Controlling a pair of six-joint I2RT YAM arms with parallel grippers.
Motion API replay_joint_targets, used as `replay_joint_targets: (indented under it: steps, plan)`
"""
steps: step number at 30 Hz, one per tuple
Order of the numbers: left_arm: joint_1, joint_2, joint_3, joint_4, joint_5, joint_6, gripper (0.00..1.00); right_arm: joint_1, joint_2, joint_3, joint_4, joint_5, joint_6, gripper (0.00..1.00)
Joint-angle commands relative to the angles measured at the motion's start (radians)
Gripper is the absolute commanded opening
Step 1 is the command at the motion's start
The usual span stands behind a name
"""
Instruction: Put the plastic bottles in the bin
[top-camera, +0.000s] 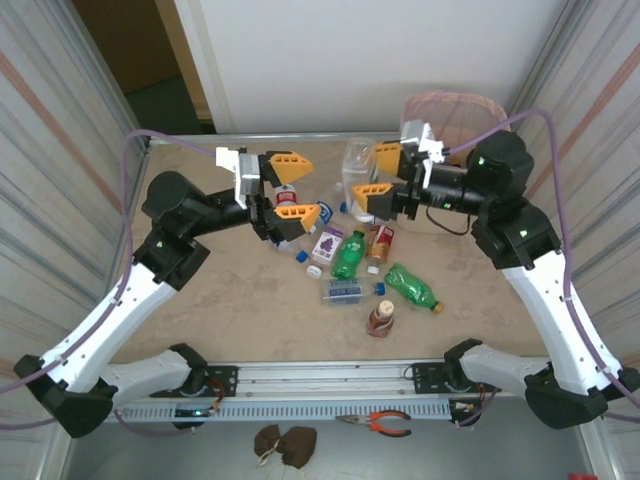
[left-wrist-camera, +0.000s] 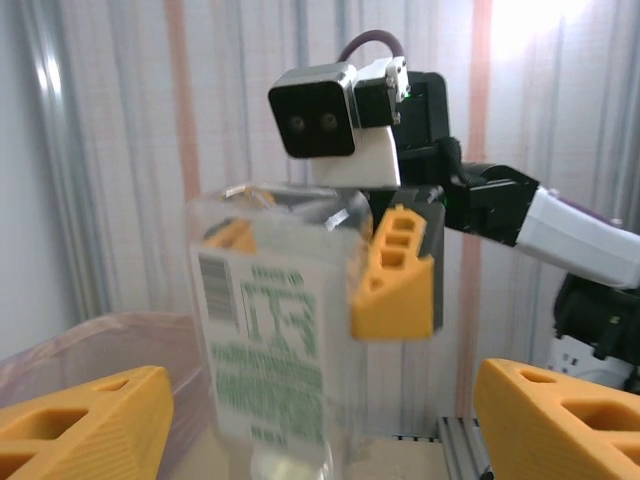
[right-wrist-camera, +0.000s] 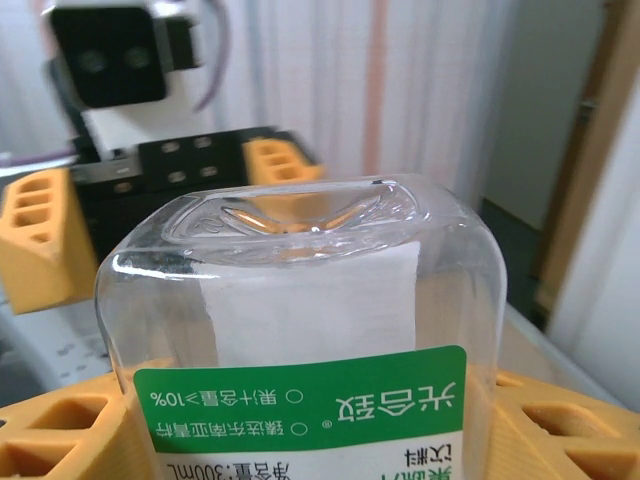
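Clear green-labelled bottle (right-wrist-camera: 300, 330) is pinched in the right pincer (top-camera: 366, 172), held above the far side of the desk (top-camera: 230, 300), near the bin (top-camera: 445, 98) at back right. Left pincer (top-camera: 312, 188) is spread and empty, facing it. Step: carry to bin. Next move likely needs a swing over the rim, then release. Other bottles (top-camera: 350, 255) lie on the desk.

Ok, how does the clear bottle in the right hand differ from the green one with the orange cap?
The clear bottle is gripped in the right hand, on end, cap down; the green bottle lies on its side on the table, untouched. The clear bottle is colourless with a green-and-white label; the green bottle is tinted green. Both are plastic; neither is in the bin yet.
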Motion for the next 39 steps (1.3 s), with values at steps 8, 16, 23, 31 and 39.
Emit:
replay_joint_targets:
  steps: [8,16,23,31,39]
  plan:
    - [0.042,-0.063,-0.077,-0.051,-0.133,-0.001,0.79,-0.397,0.100,0.132,-0.024,0.108,0.184,0.53]
    - [0.045,-0.071,-0.094,-0.067,-0.140,-0.009,0.79,-0.612,0.285,0.242,-0.100,0.228,0.229,0.50]
    - [0.046,-0.076,-0.105,-0.071,-0.141,-0.021,0.78,-0.632,0.469,0.402,-0.297,0.507,0.095,0.50]
    - [0.047,-0.075,-0.119,-0.058,-0.142,-0.036,0.78,-0.593,0.641,0.473,-0.431,0.728,0.038,0.50]
    - [0.047,-0.077,-0.137,-0.045,-0.137,-0.058,0.78,-0.552,0.773,0.477,-0.505,0.814,0.031,0.50]
